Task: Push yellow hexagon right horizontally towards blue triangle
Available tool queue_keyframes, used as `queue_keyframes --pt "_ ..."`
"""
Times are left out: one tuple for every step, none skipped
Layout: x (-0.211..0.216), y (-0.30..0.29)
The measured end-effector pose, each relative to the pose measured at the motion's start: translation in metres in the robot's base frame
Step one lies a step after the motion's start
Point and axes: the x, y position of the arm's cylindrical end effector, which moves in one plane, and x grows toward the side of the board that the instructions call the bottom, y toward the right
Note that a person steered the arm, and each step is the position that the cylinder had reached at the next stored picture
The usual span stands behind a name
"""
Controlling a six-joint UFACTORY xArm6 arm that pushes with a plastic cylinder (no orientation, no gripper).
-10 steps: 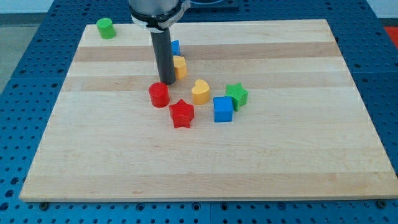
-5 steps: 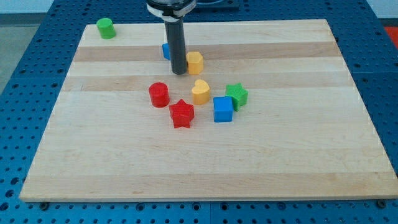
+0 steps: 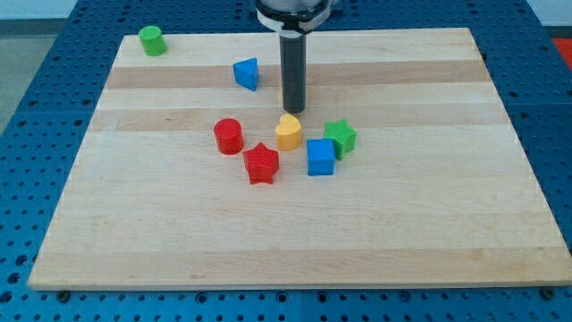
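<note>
My tip [image 3: 293, 110] rests on the board just above the yellow heart [image 3: 288, 132] and to the right of the blue triangle [image 3: 247, 73]. The yellow hexagon does not show in this view; the rod [image 3: 293, 72] stands over the spot where it last showed and may hide it. The blue triangle sits alone, left of the rod, near the view's top.
A green cylinder [image 3: 152, 40] stands at the board's top left corner. A red cylinder [image 3: 229, 136], red star [image 3: 261, 164], blue cube [image 3: 320, 156] and green star [image 3: 340, 137] cluster around the yellow heart, below my tip.
My tip moved right and slightly up, from left of the yellow hexagon to past the blue triangle. The hexagon slid right with it and is now out of sight. The blue triangle is uncovered.
</note>
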Motion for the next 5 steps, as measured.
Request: queue_keyframes --pt "-0.006 0.001" --pt "-0.014 0.001" --pt "-0.021 0.001" --pt "-0.029 0.001" --pt "-0.04 0.001"
